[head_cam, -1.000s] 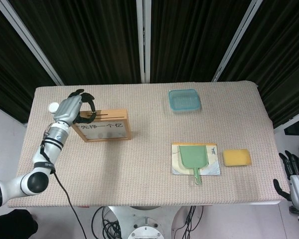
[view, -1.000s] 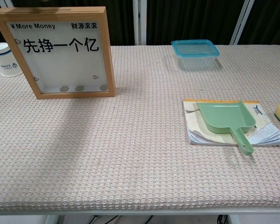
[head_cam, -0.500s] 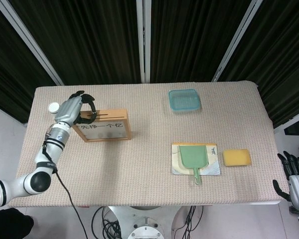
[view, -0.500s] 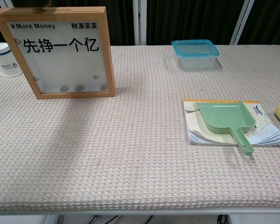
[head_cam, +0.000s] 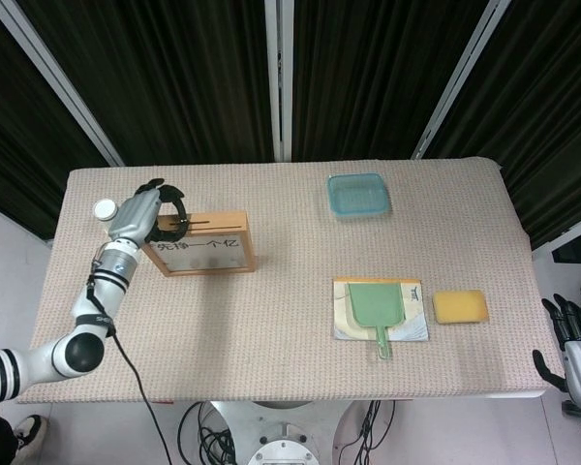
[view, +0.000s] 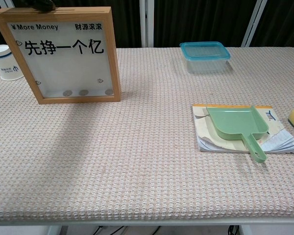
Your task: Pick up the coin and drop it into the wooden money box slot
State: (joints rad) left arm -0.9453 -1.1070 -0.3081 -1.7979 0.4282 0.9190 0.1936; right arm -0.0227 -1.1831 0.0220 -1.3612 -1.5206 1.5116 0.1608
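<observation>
The wooden money box point(head_cam: 201, 247) stands upright at the left of the table, its slot point(head_cam: 211, 224) running along the top edge. My left hand point(head_cam: 140, 213) hovers over the box's top left corner, fingers curled toward the thumb right at the slot's left end. In the chest view only dark fingertips point(view: 43, 5) show on top of the box point(view: 68, 54). No coin is visible in the hand. Three coins point(view: 83, 92) lie inside the box behind its window. My right hand point(head_cam: 576, 339) hangs off the table's near right corner, fingers apart and holding nothing.
A white cup point(head_cam: 104, 208) stands just left of the box. A blue-lidded container point(head_cam: 358, 194) sits at the back. A green dustpan point(head_cam: 376, 308) lies on a notepad point(head_cam: 414, 325) at the front right, with a yellow sponge point(head_cam: 460, 306) beside it.
My left hand has dropped slightly onto the box's top edge; its fingertips now show in the chest view. The three coins inside and my right hand are unchanged.
</observation>
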